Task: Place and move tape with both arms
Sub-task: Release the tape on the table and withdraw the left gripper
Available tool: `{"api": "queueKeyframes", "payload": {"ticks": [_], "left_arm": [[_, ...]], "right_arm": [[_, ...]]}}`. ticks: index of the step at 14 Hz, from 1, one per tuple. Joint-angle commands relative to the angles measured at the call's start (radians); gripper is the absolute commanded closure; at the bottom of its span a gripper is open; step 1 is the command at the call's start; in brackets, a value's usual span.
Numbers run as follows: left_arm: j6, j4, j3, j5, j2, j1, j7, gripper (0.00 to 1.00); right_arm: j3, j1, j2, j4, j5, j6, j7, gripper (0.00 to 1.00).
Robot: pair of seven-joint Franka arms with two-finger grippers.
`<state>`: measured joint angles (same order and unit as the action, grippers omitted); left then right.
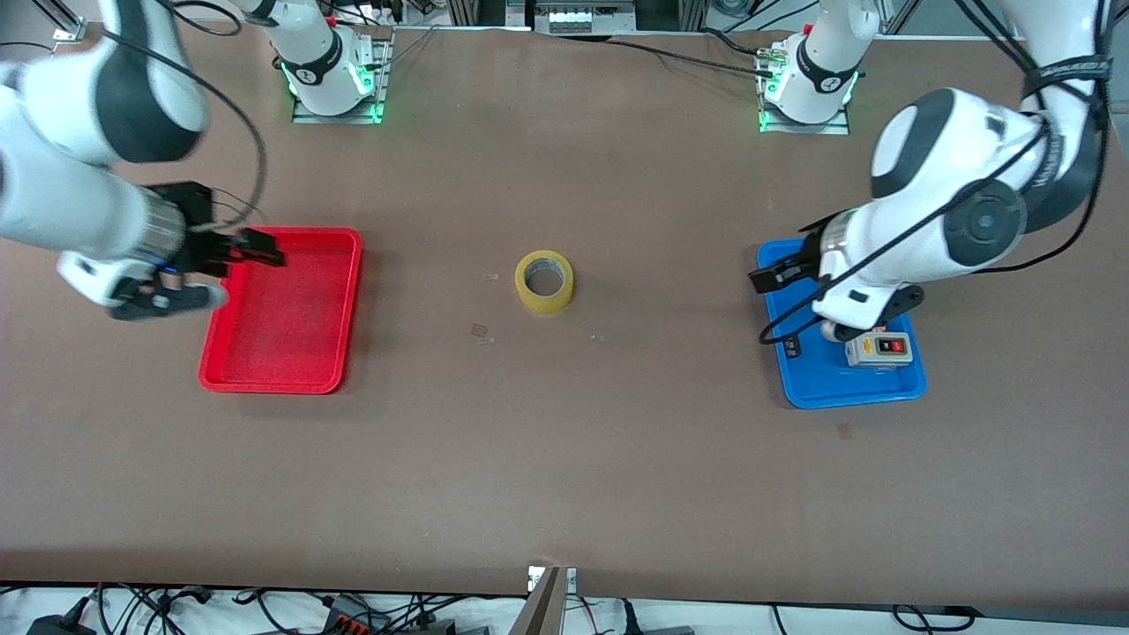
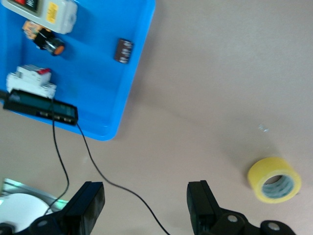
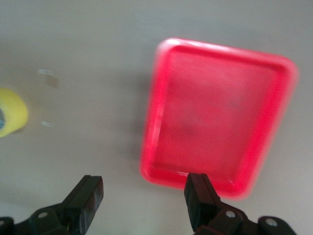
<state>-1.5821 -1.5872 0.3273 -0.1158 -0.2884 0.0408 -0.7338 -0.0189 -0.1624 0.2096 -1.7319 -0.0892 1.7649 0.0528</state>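
The tape (image 1: 544, 281), a yellow ring, lies flat on the brown table midway between the two trays. It also shows in the left wrist view (image 2: 274, 179) and at the edge of the right wrist view (image 3: 10, 111). My right gripper (image 1: 260, 251) is open and empty over the red tray's (image 1: 291, 326) corner nearest the right arm's base; the right wrist view (image 3: 144, 198) shows its jaws wide apart. My left gripper (image 1: 769, 278) is open and empty over the blue tray's (image 1: 847, 399) edge that faces the tape; the left wrist view (image 2: 146, 205) shows its jaws wide apart.
The red tray (image 3: 215, 112) is bare. The blue tray (image 2: 93, 83) holds a white and grey switch box (image 1: 879, 350), a small dark part (image 2: 123, 51), a white and red breaker (image 2: 32, 81) and a black and orange part (image 2: 46, 41). A black cable (image 2: 98, 171) hangs across the left wrist view.
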Motion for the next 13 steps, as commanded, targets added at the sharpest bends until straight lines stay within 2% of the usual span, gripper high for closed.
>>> {"api": "queueKeyframes", "payload": {"ticks": [1,2,5,9,11,13], "left_arm": [[0.037,-0.036,0.007,0.04,0.066,0.033,0.092,0.0],[0.065,-0.04,-0.005,0.045,0.095,0.036,0.155,0.0],[0.083,-0.074,-0.143,0.044,0.198,-0.01,0.342,0.0],[0.12,-0.074,-0.235,0.048,0.285,-0.015,0.607,0.0],[0.12,-0.047,-0.26,0.057,0.298,-0.01,0.755,0.0],[0.103,-0.007,-0.258,0.134,0.295,-0.01,0.887,0.0]], "right_arm": [[0.004,-0.115,0.086,0.038,-0.02,0.08,-0.042,0.0],[0.004,-0.165,0.131,0.049,-0.018,0.109,-0.091,0.0],[0.004,-0.287,0.259,0.113,-0.02,0.186,-0.267,0.0],[0.002,-0.436,0.372,0.147,-0.02,0.322,-0.523,0.0],[0.002,-0.477,0.407,0.147,-0.02,0.379,-0.6,0.0],[0.004,-0.519,0.422,0.143,-0.017,0.398,-0.628,0.0]]}}
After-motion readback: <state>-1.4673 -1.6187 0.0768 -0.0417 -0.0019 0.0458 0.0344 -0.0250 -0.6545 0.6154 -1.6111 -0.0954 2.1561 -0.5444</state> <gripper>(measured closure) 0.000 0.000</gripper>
